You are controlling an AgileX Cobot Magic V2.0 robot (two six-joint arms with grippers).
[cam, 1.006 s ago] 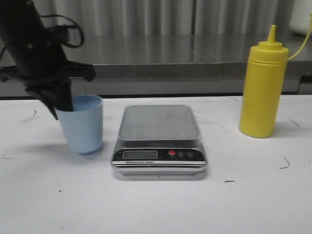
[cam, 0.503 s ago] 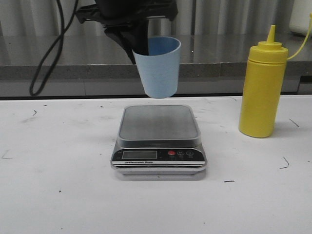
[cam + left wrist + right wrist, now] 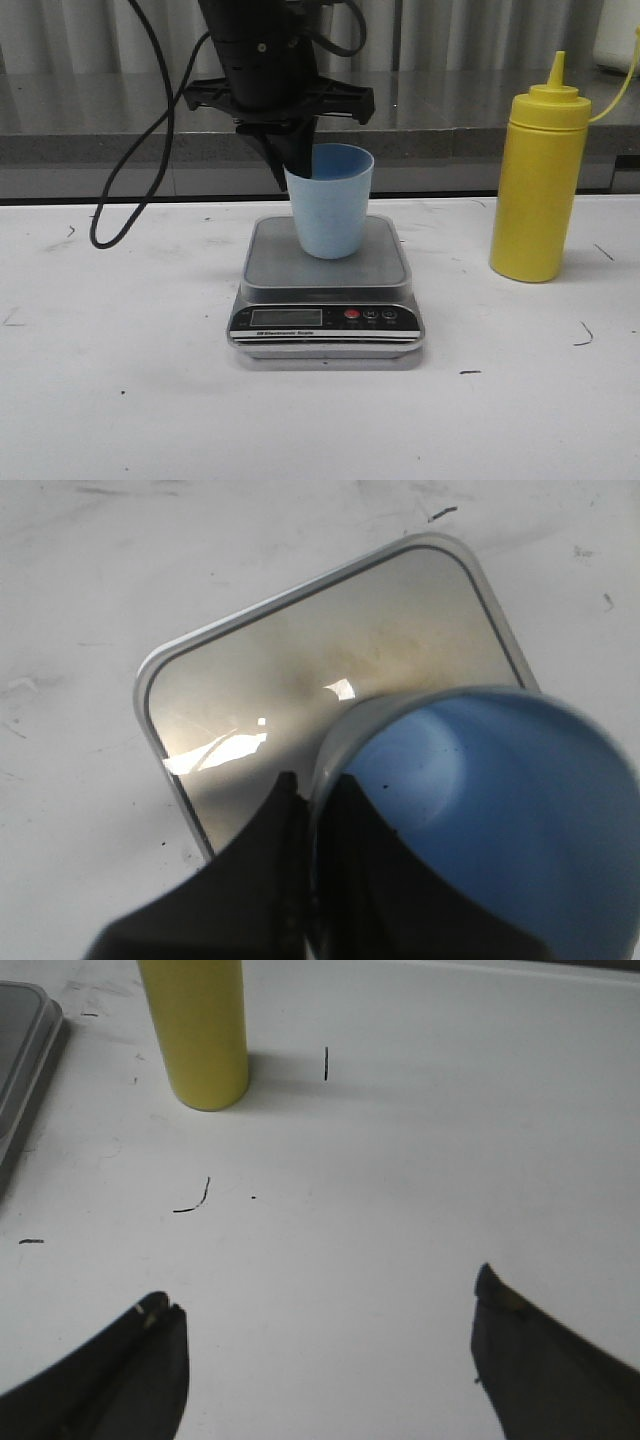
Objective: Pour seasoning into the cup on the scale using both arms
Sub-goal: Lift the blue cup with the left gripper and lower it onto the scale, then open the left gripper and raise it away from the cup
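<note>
Pinching blue cup rim, left fingers over scale; uneven release risks tipping. Right fingers spread, empty.

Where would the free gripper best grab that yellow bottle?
Probably around the straight body of the bottle, below the cap, coming level from the robot's right. It stands upright with smooth round sides, and the right gripper is open; the cone nozzle is too narrow.

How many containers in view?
2. Blue cup over the scale's platform, its rim pinched by the left tool. Yellow bottle stands on the table right of the scale, untouched. None seem hidden.
</note>
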